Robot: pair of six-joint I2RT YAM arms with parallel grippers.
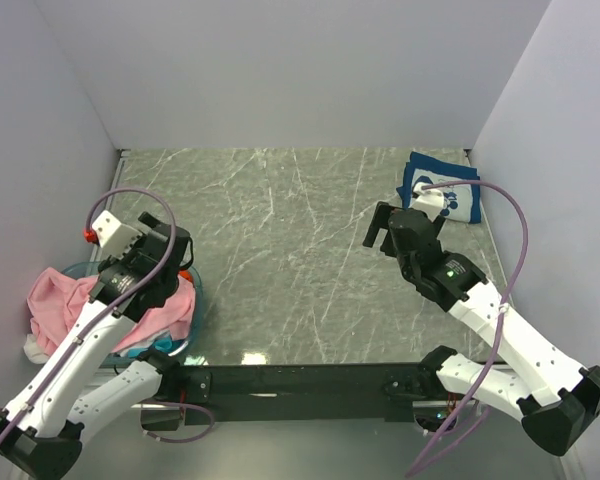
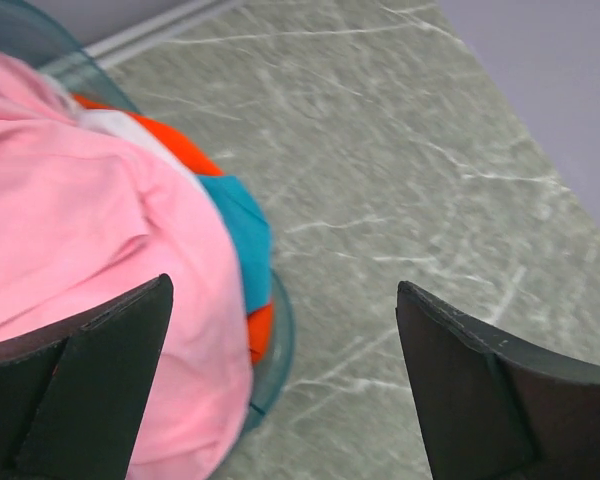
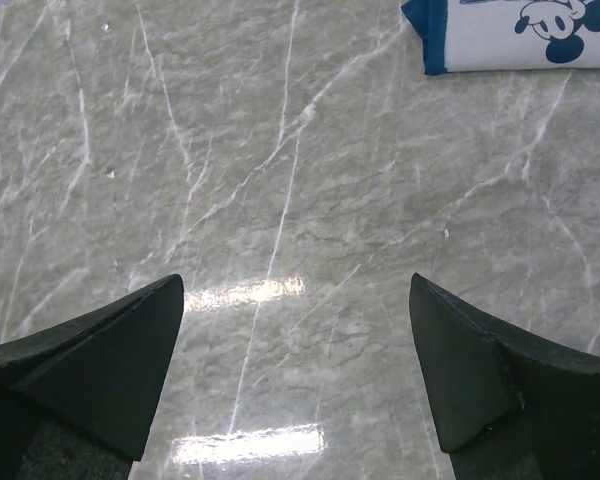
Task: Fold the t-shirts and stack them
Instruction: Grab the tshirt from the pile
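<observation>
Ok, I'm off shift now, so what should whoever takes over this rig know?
Left gripper: open, empty, over the basket.
Right gripper: open, empty, above the table.
Pink shirt tops the heap in the basket, near left, an orange shirt and a teal shirt under it.
Navy shirt lies folded at the far right corner.
Done: one shirt folded, it seems.
Left: fold the basket's shirts and stack them.

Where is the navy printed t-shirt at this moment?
In the top view the navy t-shirt lies folded in the far right corner of the table, just beyond the open right gripper.
</observation>
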